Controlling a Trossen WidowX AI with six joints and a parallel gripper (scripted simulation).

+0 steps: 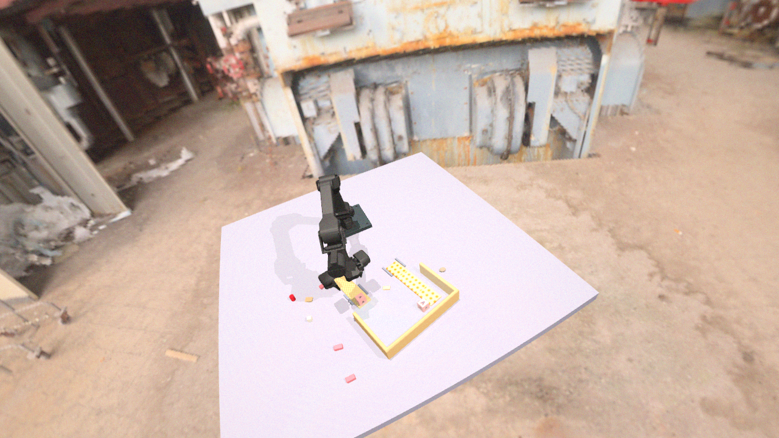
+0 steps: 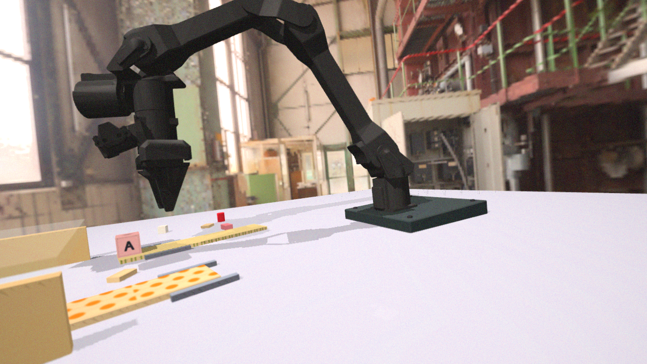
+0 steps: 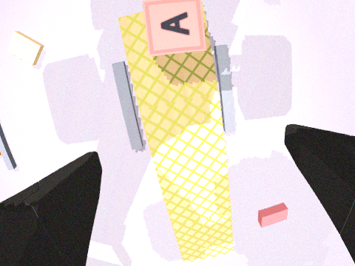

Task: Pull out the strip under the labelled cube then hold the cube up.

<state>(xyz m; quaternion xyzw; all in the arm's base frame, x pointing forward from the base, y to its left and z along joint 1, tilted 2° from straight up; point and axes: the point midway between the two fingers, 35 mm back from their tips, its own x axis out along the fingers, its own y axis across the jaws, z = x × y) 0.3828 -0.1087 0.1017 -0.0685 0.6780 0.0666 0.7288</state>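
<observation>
A pink cube with a black letter A [image 1: 359, 298] [image 2: 128, 244] [image 3: 175, 27] sits upright on the far end of a strip with a yellow lattice pattern [image 1: 347, 286] [image 2: 226, 235] [image 3: 192, 162]. The strip lies between two low grey rails, its other end reaching out towards the arm's base. My gripper [image 2: 168, 210] [image 3: 197, 148] is wide open and empty, above the strip on the base side of the cube. A second lettered cube [image 1: 423, 305] is at the far end of an orange-dotted strip [image 1: 412, 283] [image 2: 149, 289], inside the yellow wall; its contact underneath is unclear.
The yellow wall [image 1: 422, 325] [image 2: 36, 312] borders three sides of the area beyond the strips. Grey rails [image 2: 167, 252] [image 3: 127, 107] flank the lattice strip. A tan block [image 1: 386, 287] [image 2: 121, 275] [image 3: 26, 48] lies between the strips. A pink block [image 2: 226, 226] [image 3: 273, 215] lies beside the lattice strip.
</observation>
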